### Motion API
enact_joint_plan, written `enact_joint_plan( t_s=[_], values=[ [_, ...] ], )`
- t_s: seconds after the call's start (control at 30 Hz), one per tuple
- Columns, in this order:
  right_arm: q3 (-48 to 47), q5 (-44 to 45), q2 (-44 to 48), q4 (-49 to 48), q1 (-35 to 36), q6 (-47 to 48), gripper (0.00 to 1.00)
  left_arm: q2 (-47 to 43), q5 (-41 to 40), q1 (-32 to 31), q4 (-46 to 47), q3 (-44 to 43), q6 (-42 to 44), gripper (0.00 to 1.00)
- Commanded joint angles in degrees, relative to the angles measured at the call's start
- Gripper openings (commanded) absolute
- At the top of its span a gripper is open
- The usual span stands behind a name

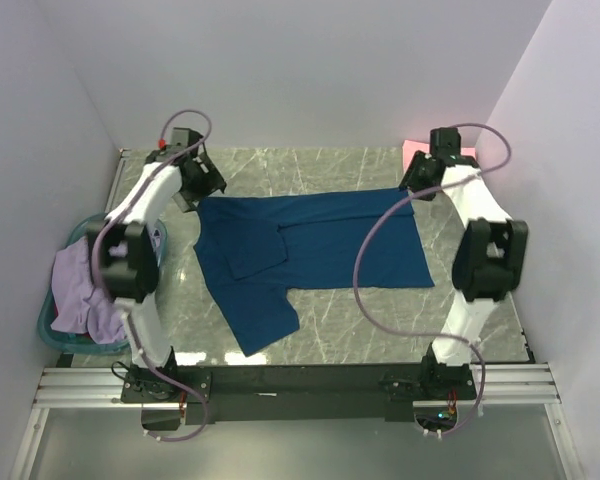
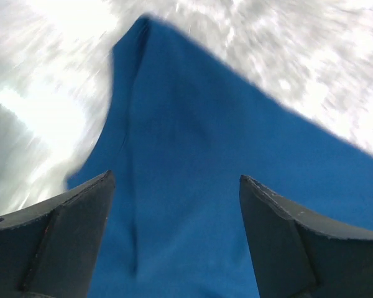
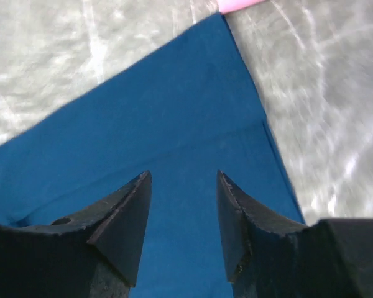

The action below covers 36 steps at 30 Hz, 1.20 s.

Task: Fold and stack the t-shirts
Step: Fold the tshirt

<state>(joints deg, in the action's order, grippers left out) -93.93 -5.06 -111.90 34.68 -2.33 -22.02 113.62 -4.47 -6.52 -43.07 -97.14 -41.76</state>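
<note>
The blue t-shirt (image 1: 320, 245) lies flat on the table (image 1: 380, 330), long axis left to right; my left gripper (image 2: 175, 176) hovers over its far-left corner, my right gripper (image 3: 183, 174) over its far-right corner, both with jaws apart, gripping nothing.

The shirt spread flat (image 1: 310, 250) is one plain deep blue; in the wrist views it looks a brighter blue. The table (image 1: 310, 170) has a grey-green marble pattern with thin white veins. At the far right corner a small piece of a pink shirt (image 1: 415, 152) shows. The basket (image 1: 46, 328) is teal, and the shirt in it (image 1: 80, 285) is pale lilac. The left arm (image 1: 145, 200) and the right arm (image 1: 475, 195) are white with black joints, and their cables (image 1: 358, 270) are dull purple. The walls (image 1: 300, 70) are a very pale lilac-white.
</note>
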Motion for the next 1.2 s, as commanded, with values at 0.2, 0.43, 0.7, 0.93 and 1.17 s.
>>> enact_joint_plan(
  t_s=[0.2,0.43,0.7,0.93,1.17],
  values=[
    [25.69,1.81,25.31,-5.05,5.57,-3.81,0.55,-32.39,-5.02,-5.95,-2.02,32.05,-4.64,0.80],
    [39.16,4.35,36.03,-5.93,11.73,-4.35,0.55,-42.08,-5.28,-9.47,0.18,46.42,-9.22,0.67],
    [50.15,7.96,43.87,-6.55,12.17,-3.03,0.55,-34.27,-8.54,-9.56,4.66,47.23,-8.61,0.54],
    [53.32,10.16,47.03,-6.99,12.08,-3.20,0.54,-27.67,-6.87,-9.56,7.91,47.75,-8.34,0.46],
    [53.76,10.51,46.07,-7.34,11.82,-3.56,0.54,-24.95,-7.31,-9.56,8.53,49.24,-7.81,0.45]
  ],
)
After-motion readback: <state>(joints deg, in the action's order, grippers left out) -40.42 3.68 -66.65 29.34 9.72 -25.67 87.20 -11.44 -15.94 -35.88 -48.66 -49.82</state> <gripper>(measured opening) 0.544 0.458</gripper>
